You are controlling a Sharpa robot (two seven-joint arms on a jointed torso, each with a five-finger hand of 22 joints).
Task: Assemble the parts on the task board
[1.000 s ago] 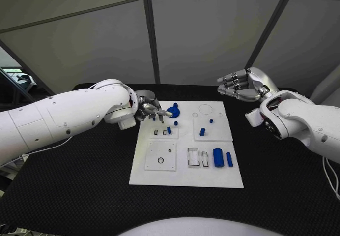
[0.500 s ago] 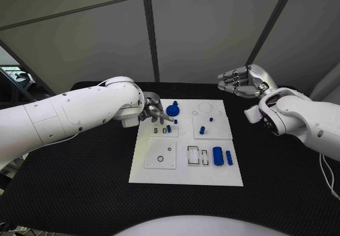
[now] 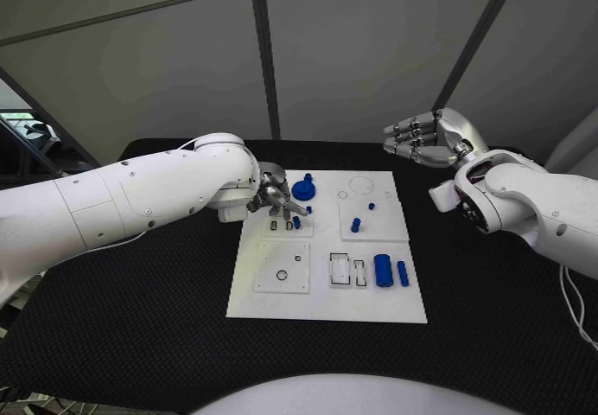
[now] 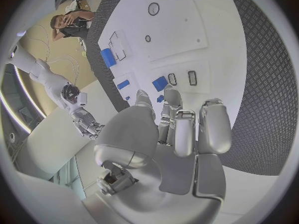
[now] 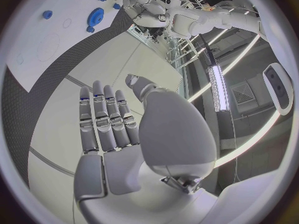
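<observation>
A: Working down from the biggest thing, the black bench [image 3: 149, 328] carries the white task board [image 3: 327, 298] in its middle, long side running from 12 to 6 o'clock. What should the left hand [image 3: 276, 197] mind here?

B: It hovers over the board's 11 o'clock corner, fingers curled downward just beside the blue gear [image 3: 304, 191]. I cannot tell whether it holds anything; its fingers hide what lies under them. From the wrist it looks loosely curled with the fingertips [image 4: 176, 115] pointing at the small slots [image 4: 181, 78]. My judgement: it should come down slowly and square to the board, so the small upright blue peg [image 3: 296, 224] beside it isn't knocked.

A: And the right hand [image 3: 423, 140]?

B: Raised well clear at 1 o'clock, off the board, fingers held out open, holding nothing. Best kept out of the way.

A: How do the parts look?

B: Blue against white, smooth and rigid by the look of them. Largest are the gear at 11 o'clock and the blue block [image 3: 383, 272] at 4 o'clock, with a slim blue bar [image 3: 403, 275] just beside it. Then a short blue pin [image 3: 355, 228] near the middle, and tiny studs [image 3: 372, 208] near 1 o'clock. Several outlined recesses stand unfilled, so much remains.
</observation>
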